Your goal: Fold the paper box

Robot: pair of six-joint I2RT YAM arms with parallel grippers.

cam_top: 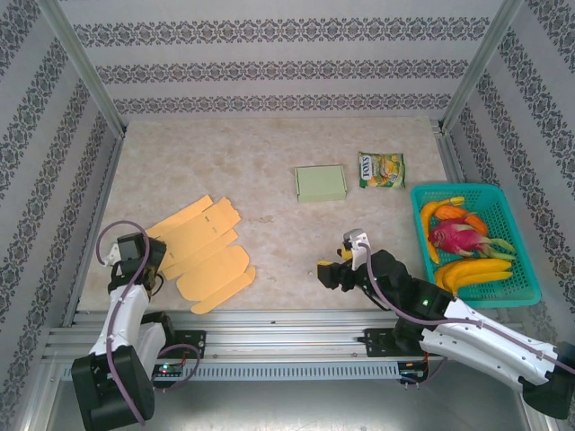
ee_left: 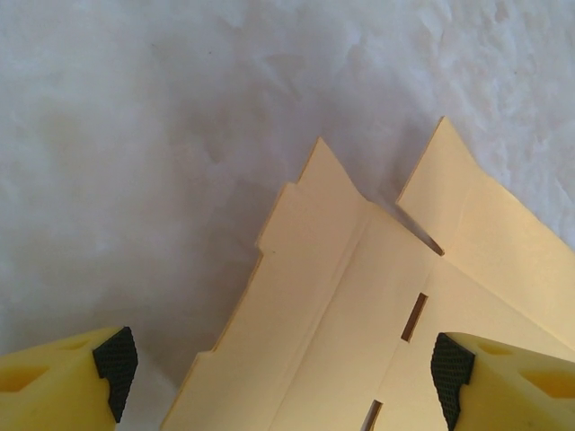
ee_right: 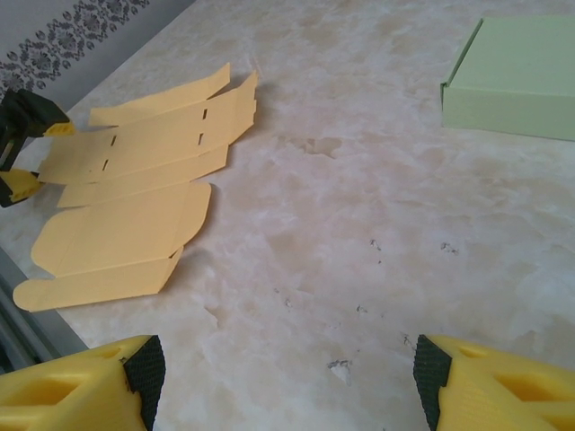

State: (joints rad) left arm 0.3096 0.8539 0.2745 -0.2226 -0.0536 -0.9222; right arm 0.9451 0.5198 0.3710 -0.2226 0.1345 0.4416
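Two pairs of yellow fingers [ee_left: 54, 386] stand spread wide, gripping nothing: the left gripper [ee_left: 283, 368] over the left edge of the paper box [ee_left: 359, 314], the right gripper [ee_right: 287, 373] above bare table [ee_right: 359, 206]. The paper box lies flat and unfolded at the table's near left, an orange-yellow sheet with slots, creases and rounded flaps.

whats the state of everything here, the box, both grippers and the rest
paper box, flat, unfolded
green box, folded up, closed
snack bag, lying flat
basket, holding fruit
left gripper, open over the paper box
right gripper, open, empty
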